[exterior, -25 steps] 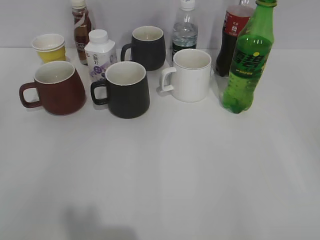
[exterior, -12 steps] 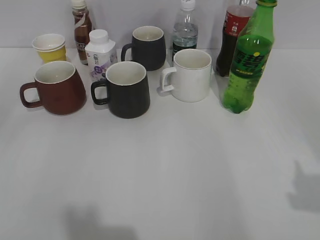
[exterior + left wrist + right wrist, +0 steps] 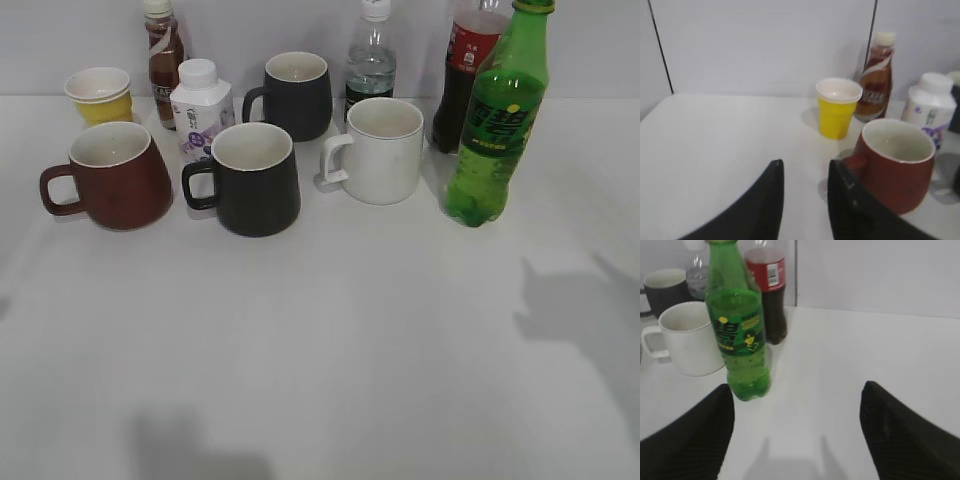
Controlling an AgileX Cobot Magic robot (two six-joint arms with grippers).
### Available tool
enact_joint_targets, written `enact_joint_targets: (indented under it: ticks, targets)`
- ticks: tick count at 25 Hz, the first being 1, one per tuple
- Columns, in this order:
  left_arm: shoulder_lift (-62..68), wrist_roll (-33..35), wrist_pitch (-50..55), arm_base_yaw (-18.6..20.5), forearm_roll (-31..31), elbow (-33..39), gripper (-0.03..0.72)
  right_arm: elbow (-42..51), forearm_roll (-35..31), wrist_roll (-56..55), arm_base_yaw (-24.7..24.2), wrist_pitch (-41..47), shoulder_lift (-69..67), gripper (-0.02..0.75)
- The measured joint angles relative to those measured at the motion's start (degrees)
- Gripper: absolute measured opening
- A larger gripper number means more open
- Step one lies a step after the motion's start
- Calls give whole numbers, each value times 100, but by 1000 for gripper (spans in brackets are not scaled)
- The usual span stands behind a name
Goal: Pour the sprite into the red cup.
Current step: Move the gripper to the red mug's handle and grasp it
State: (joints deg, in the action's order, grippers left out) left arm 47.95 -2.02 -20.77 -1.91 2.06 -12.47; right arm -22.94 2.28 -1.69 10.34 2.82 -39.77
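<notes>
Sprite [image 3: 739,335] stands untouched, cola bottle [image 3: 769,295] close behind; right gripper [image 3: 797,432] spread wide, empty; left gripper [image 3: 805,187] narrowly parted, empty; careless approach risks toppling both.

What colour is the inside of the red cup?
Off-white inside the red cup, clearest in the left wrist view.

Neither arm shows in the exterior view. The left gripper [image 3: 805,200] has its dark fingers [image 3: 765,205] drawn near each other, a narrow gap between them (probably close to closed). The right gripper [image 3: 797,430] has its fingers [image 3: 695,440] spread wide, nothing between them.
</notes>
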Motion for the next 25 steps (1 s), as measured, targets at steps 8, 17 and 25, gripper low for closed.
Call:
enact_joint_targets:
  ticks: [8, 17, 25]
  targets:
    - [2857, -319, -2462, 0, -271, 0, 267, 6, 47, 0, 346, -1722, -1703, 586]
    - [5194, -477, -4704, -12, -1050, -44, 267, 17, 217, 0, 416, -2421, -2451, 585]
    - [5964, -499, -4812, -12, -1181, -868, 267, 17, 233, 0, 421, -2439, -2451, 585]
